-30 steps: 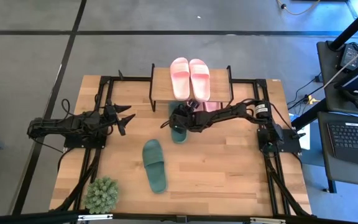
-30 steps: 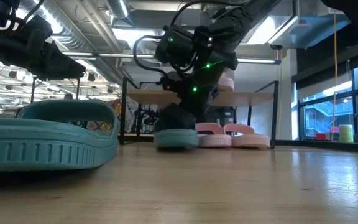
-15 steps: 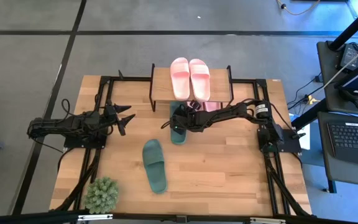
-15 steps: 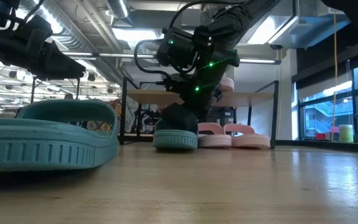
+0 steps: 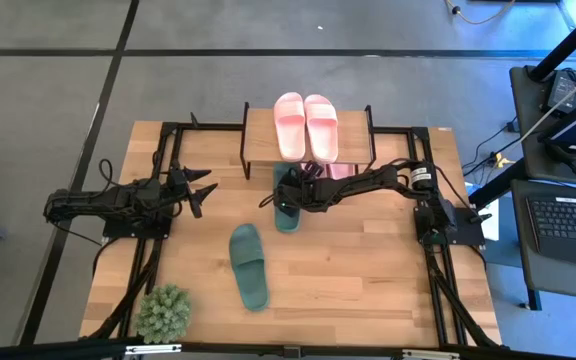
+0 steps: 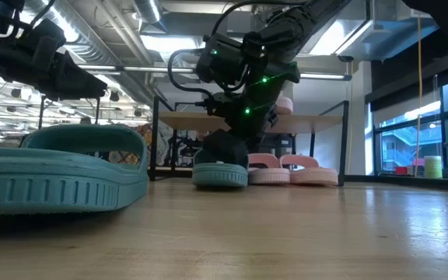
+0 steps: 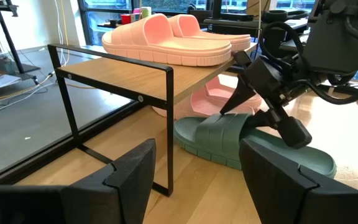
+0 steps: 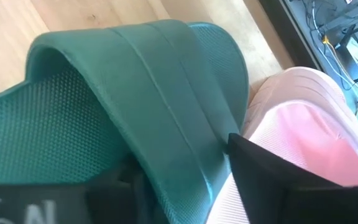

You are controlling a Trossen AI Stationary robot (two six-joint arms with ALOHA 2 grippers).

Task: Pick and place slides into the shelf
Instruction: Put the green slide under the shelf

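Note:
A dark green slide (image 5: pixel 286 205) lies flat on its sole on the table, its toe end under the shelf (image 5: pixel 260 140), beside a pink slide (image 7: pixel 219 99) on the lower level. My right gripper (image 5: pixel 298 190) is open over its strap (image 8: pixel 154 81), one finger on each side. Two pink slides (image 5: pixel 306 125) lie on the shelf's top board. A second green slide (image 5: pixel 249 265) rests sole down nearer the front. My left gripper (image 5: pixel 204 190) waits open at the table's left, touching nothing. My right gripper comes slanting down from the table's right, its fingers across the green slide's strap (image 7: pixel 232 130). One finger (image 7: pixel 288 127) reaches over the footbed and the other (image 7: pixel 241 96) stands on the strap's shelf side. I cannot tell whether either touches the strap.
A small potted plant (image 5: pixel 163 312) stands at the front left corner. The shelf's black frame legs (image 7: pixel 166 124) rise close to the green slide. Bare wood lies to the right of the near green slide. A desk with a laptop (image 5: pixel 568 225) stands beyond the table's right edge.
My right gripper has tipped and turned a little at the wrist above the green slide, staying in the same place. The slide lies flat where it was.

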